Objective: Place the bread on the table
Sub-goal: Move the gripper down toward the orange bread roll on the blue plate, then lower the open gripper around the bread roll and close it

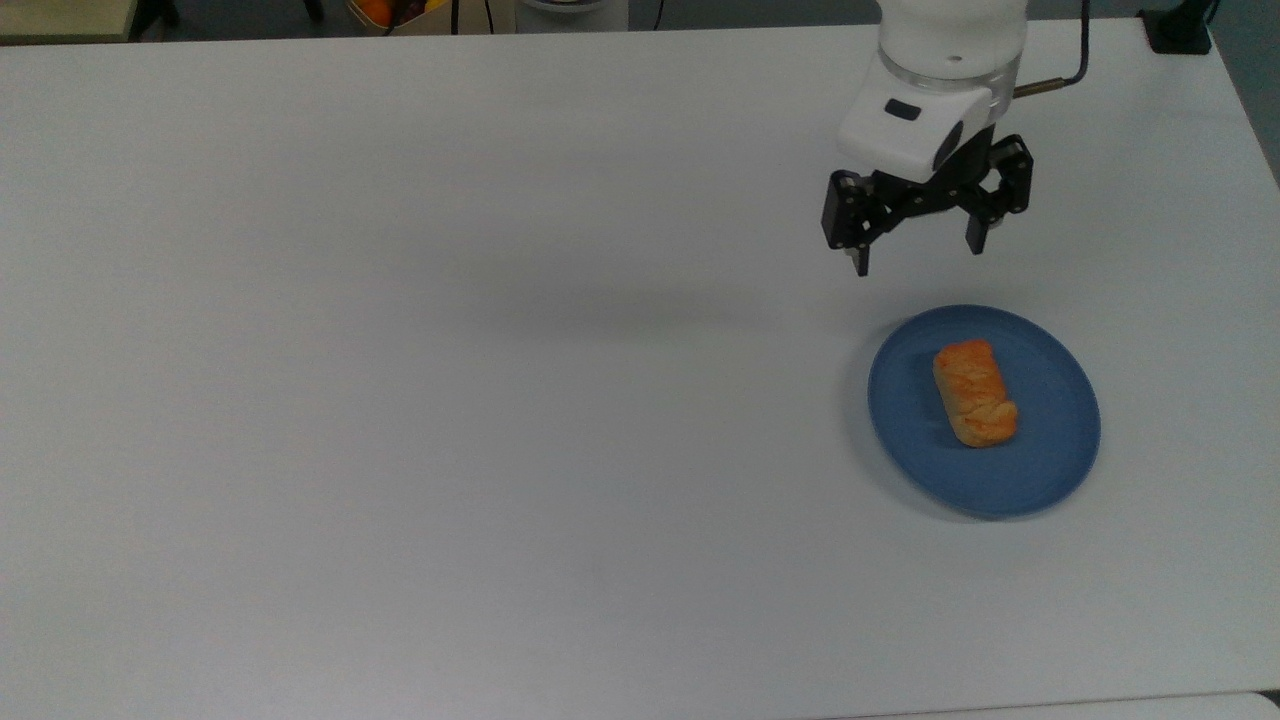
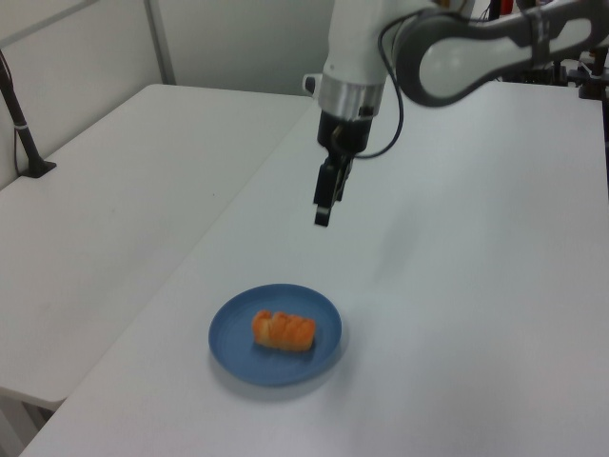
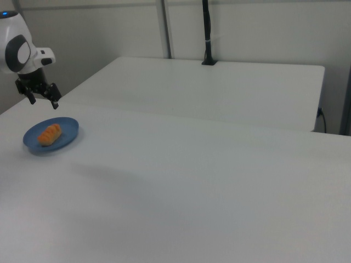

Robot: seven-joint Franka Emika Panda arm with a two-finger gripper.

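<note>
1. Bread (image 1: 975,393) lies on the blue plate (image 1: 1050,470), below the gripper (image 1: 918,258) in the top view and slightly toward the top view's right; we find no contact between them.
2. We note the gripper hanging above the table (image 1: 450,400), clear of the plate's far rim, fingers (image 1: 859,258) pointing down.
3. We record the fingers spread wide, with nothing between them.
4. In the left view the arm (image 2: 457,57) reaches in from the upper right, its wrist turned down, the gripper (image 2: 324,211) well above the bread (image 2: 284,330).
5. In the right view the gripper (image 3: 44,102) hangs just above the plate (image 3: 68,134).
</note>
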